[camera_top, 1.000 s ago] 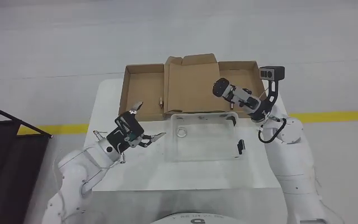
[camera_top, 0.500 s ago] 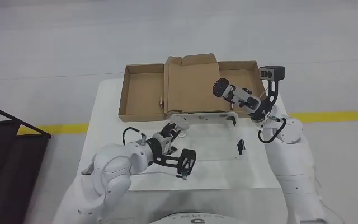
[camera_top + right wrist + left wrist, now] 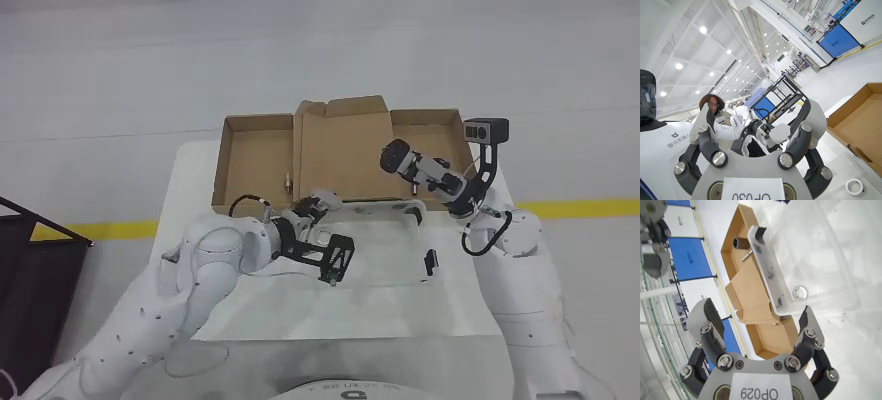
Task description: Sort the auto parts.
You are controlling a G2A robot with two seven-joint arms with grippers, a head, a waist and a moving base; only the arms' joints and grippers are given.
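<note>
Across the centre of the top view, a white table (image 3: 200,170) carries a three-part cardboard box (image 3: 340,150) along its upper edge and a clear tray (image 3: 390,250) just below. The left gripper (image 3: 333,262), jaws spread and empty, hovers over the tray's left part, where a white ring (image 3: 800,292) lies in a corner; the right gripper (image 3: 757,104), likewise spread and empty, hangs above the box's right part

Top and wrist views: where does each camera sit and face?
Top view: above arms, looking down at table; both arms show.
Left wrist view: on left wrist, facing tray and box; open left end effector shows.
Right wrist view: on right wrist, facing up into hall; open right end effector shows.
Shared: ring, in both wrist views.
</note>
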